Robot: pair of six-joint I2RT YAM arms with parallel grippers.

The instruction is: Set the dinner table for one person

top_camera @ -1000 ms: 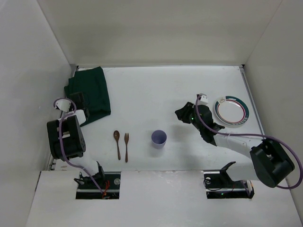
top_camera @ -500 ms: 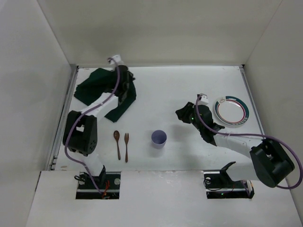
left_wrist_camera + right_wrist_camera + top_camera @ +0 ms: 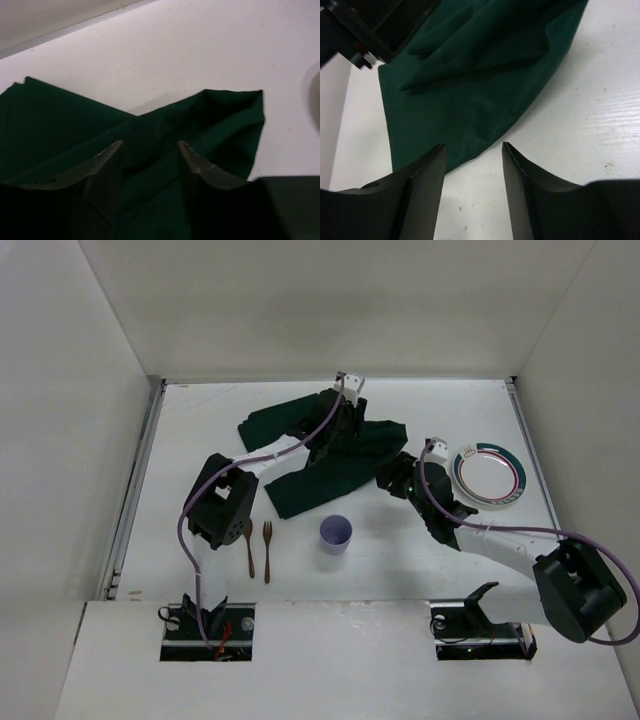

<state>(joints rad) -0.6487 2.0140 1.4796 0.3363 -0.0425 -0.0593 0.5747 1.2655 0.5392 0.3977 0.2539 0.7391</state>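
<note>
Left gripper (image 3: 150, 143): jaws apart, nothing pinched between them, hanging low over the cloth (image 3: 310, 485). Its tips may be brushing the fabric, but the wrist view is too dark to tell. Right gripper (image 3: 473, 145): jaws apart too, empty, low over bare table (image 3: 450, 410), with the cloth's right edge just ahead of its fingertips.

Table: white, matte, walled in white on three sides. Both arms reach over its middle, the left stretched diagonally toward the far centre, the right coming in from the right.

Cloth: dark green, rumpled, folded over itself, sprawled across the table's middle.

Cup (image 3: 336, 533): lilac, upright, close by the cloth's near edge.

Fork (image 3: 267, 550) and spoon (image 3: 247, 543): brown, side by side, left of the cup, handles toward the arm bases, spoon on the outer side.

Plate (image 3: 489, 477): white with a teal rim, near the table's right edge, well apart from the cup.
</note>
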